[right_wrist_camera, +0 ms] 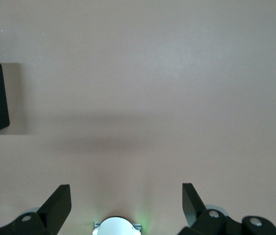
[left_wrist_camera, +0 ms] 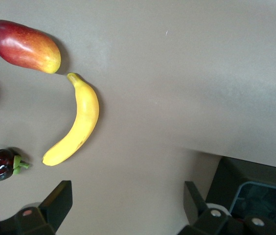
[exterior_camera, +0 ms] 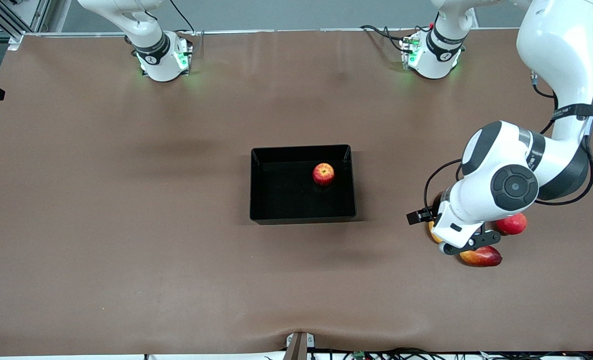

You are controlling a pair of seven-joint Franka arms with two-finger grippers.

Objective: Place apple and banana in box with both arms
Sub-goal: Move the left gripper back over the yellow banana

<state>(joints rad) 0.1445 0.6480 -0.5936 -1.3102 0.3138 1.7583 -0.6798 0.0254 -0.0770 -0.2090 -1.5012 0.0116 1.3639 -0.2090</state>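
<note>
The left gripper (left_wrist_camera: 126,205) hangs, fingers spread and empty, over the banana (left_wrist_camera: 74,122) near the table's (exterior_camera: 126,250) left-arm edge. The apple (exterior_camera: 323,173) sits in the box (exterior_camera: 301,218) mid-table. The right gripper (right_wrist_camera: 126,205) waits, fingers spread, above bare table by its base.

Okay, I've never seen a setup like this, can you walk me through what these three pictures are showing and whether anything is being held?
Two white robot arms are bolted to a brown table. The big picture looks down from across the table; the other two come from cameras on each arm's wrist. A black box sits mid-table with the apple already inside. The left gripper hangs, jaws open and empty, over a fruit cluster toward the left arm's end: the banana, a mango, a red fruit and a small dark fruit. The right gripper waits over bare table, also open and empty.
</note>
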